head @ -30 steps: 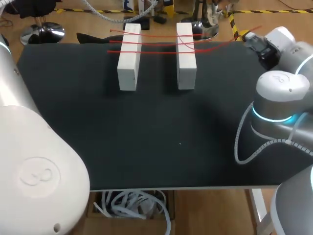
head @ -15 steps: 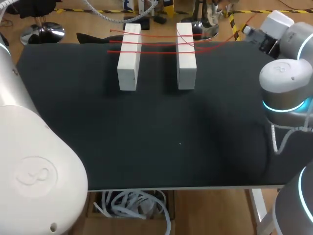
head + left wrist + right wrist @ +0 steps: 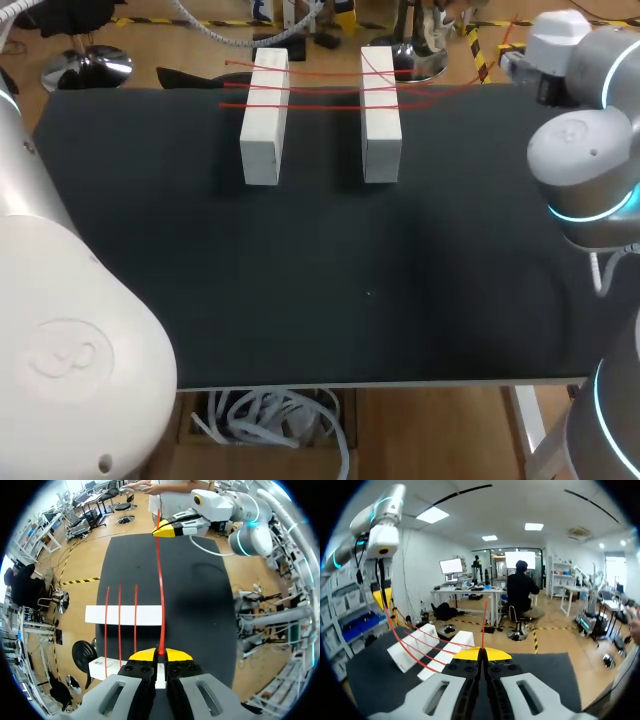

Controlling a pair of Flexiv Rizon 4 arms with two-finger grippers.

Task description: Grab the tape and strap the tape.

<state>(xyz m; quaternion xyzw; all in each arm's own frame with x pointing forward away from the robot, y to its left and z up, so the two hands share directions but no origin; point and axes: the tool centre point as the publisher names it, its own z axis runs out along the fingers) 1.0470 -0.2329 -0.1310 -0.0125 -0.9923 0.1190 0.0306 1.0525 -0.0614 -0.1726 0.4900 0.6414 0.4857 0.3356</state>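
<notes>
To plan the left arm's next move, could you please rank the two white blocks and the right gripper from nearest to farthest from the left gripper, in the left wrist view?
From the left gripper:
1. The nearer white block, beside and under it.
2. The farther white block, ahead across the gap.
3. The right gripper, far ahead, beyond both.

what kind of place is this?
Probably a robotics lab bench: left arm and right arm flank a black table with red tape strung across two white blocks.
</notes>
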